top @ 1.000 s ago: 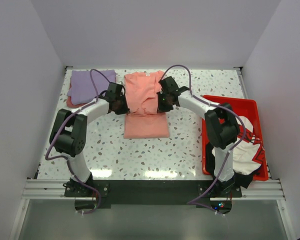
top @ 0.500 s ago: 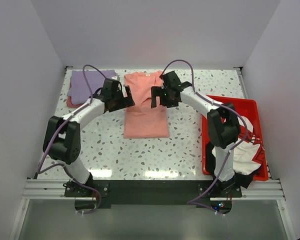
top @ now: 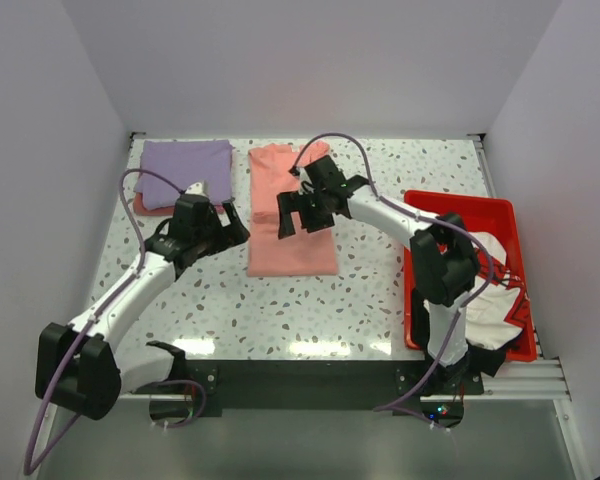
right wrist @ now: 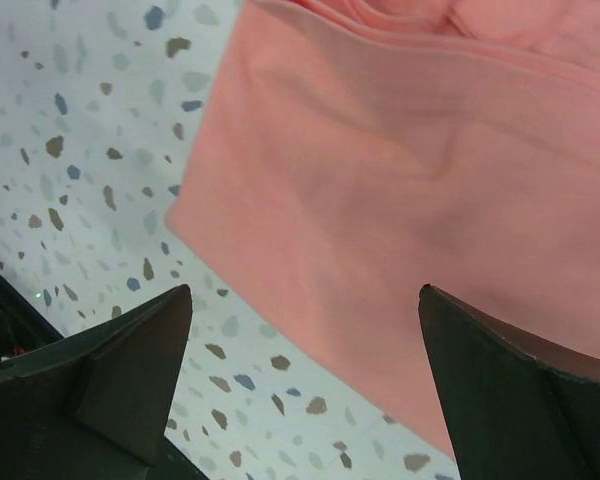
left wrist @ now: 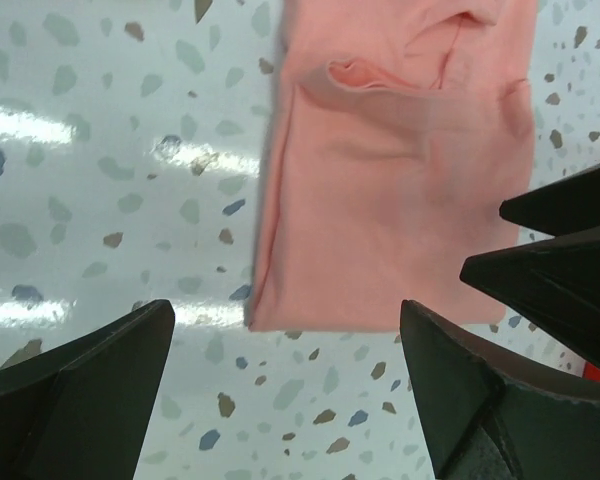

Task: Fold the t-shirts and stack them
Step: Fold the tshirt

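Jaws: both spread wide, pinching nothing; left gripper (top: 227,222) just left of the salmon shirt (top: 292,252), right gripper (top: 298,216) over its middle.
Salmon shirt: soft cotton, folded into a long rectangle, lay flat mid-table, small wrinkles at the far end.
Lavender shirt (top: 185,162): smooth folded square, far-left corner.
Around: red plastic tray (top: 510,212) at the right held crumpled white cloth (top: 492,305); speckled table (top: 380,290).
Change: one second before, both grippers were shut on the salmon shirt; since then they let go, and the left arm drew back.
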You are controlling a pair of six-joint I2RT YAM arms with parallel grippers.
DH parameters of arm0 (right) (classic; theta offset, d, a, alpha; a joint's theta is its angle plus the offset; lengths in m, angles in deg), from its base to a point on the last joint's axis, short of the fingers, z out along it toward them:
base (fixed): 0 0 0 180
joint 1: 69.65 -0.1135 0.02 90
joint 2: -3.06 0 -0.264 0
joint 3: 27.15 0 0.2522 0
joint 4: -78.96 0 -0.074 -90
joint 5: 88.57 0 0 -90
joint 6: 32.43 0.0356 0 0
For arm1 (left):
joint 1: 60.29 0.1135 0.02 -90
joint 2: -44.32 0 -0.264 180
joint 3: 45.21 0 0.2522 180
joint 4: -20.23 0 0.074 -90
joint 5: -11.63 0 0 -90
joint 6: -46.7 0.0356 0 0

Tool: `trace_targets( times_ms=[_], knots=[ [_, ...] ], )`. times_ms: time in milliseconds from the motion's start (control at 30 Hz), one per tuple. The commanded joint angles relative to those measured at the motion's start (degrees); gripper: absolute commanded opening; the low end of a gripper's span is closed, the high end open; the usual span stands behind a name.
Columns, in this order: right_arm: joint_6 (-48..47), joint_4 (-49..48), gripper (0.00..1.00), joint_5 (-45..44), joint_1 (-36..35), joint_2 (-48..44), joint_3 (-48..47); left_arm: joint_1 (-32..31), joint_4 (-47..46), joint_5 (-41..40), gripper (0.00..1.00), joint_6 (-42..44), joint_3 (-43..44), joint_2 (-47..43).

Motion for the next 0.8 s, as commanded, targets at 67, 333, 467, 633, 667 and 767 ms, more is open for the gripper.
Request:
trace_targets(
  times_ms=[67,333,467,633,667,767],
  knots=[
    [-1.5,-3.7,0.99,4.7,-2.5,8.0,-9.5,0.4,5.7,-4.8,1.0,-2.0,-3.8,-6.9],
    [0.8,-10.3,0.99,2.0,-2.4,21.7,-24.0,0.5,10.1,-4.3,1.0,-2.7,-5.0,-8.8],
    [-0.1,-11.7,0.99,2.6,-2.3,26.3,-29.1,0.5,9.6,-3.0,1.0,-3.1,-5.9,-9.4],
    [-0.2,-14.0,0.99,2.3,-2.2,23.7,-27.0,0.5,8.3,-2.4,1.0,-3.0,-7.3,-9.3],
    [-0.4,-13.7,0.99,1.9,-2.3,22.9,-26.5,0.5,7.9,-2.6,1.0,-2.9,-7.2,-8.9],
    [-1.0,-13.3,0.99,0.4,-2.1,18.4,-23.5,0.5,5.4,-2.3,1.0,-2.6,-7.3,-6.5]
  ],
)
